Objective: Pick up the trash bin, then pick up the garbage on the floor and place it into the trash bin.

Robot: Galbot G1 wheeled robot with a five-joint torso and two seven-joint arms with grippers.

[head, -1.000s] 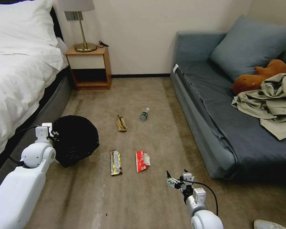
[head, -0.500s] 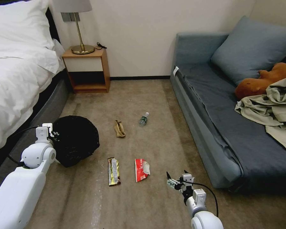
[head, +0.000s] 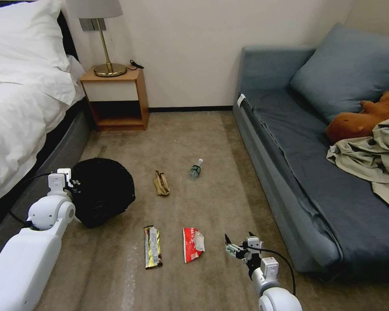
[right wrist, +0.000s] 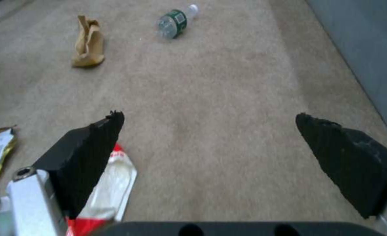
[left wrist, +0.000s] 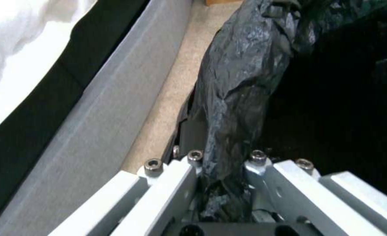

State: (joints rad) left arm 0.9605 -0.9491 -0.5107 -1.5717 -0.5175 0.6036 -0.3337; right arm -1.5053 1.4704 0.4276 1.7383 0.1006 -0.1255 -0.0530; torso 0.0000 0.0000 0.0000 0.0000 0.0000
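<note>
Wrapper (head: 193, 244) nearer right tool (head: 238, 244).

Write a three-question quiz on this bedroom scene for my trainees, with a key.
1. True or false: the left pincer is shut on the bin liner.
2. Which litter lies nearest the right pincer? A) bottle B) red wrapper C) paper bag
3. Fill in: the right pincer's jaws are ____.

Key: 1 true; 2 B; 3 open.
</note>
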